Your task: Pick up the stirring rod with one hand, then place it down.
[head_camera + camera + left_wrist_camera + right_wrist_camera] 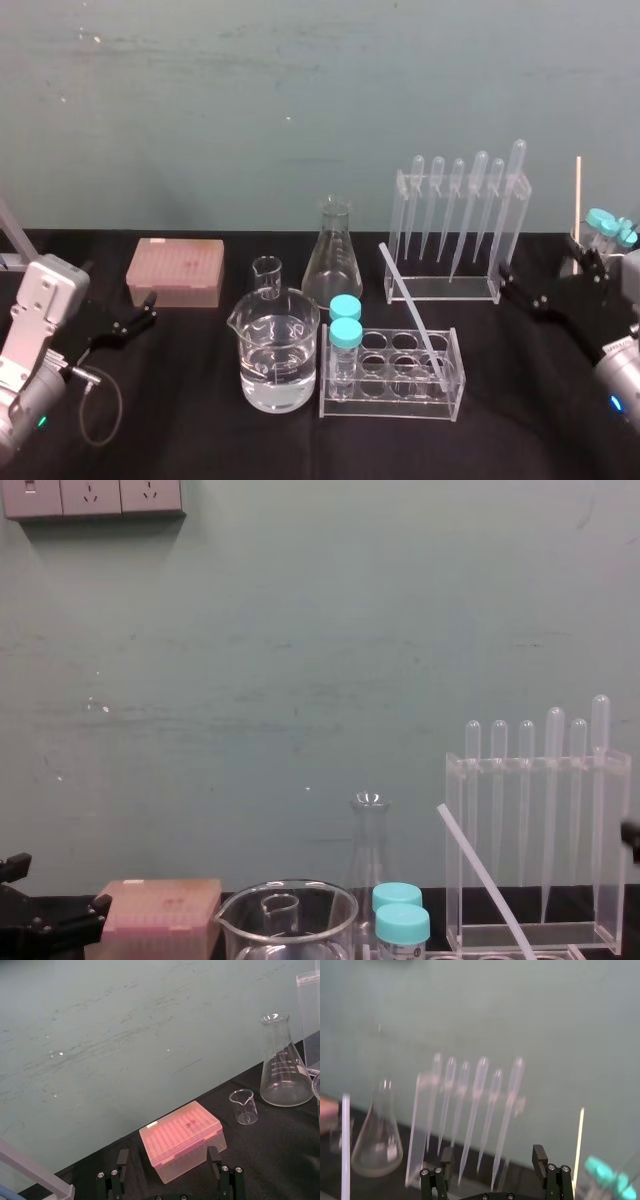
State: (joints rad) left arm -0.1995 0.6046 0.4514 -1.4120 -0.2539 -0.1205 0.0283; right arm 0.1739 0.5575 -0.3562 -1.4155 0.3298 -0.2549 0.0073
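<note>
Stirring rod (413,315) stands tilted in the clear tube rack (392,405). Its low end sits in a front-right hole and its top leans back-left, between the flask (333,262) and the pipette stand (445,288). Space above the rod is open. A beaker (278,350) and 2 capped tubes (345,322) crowd the rack's left side. Right gripper (492,1152) hovers right of the pipette stand, jaws wide apart, holding nothing. Left gripper (167,1156) sits far left by the pink box (181,1139), also spread wide and empty.
</note>
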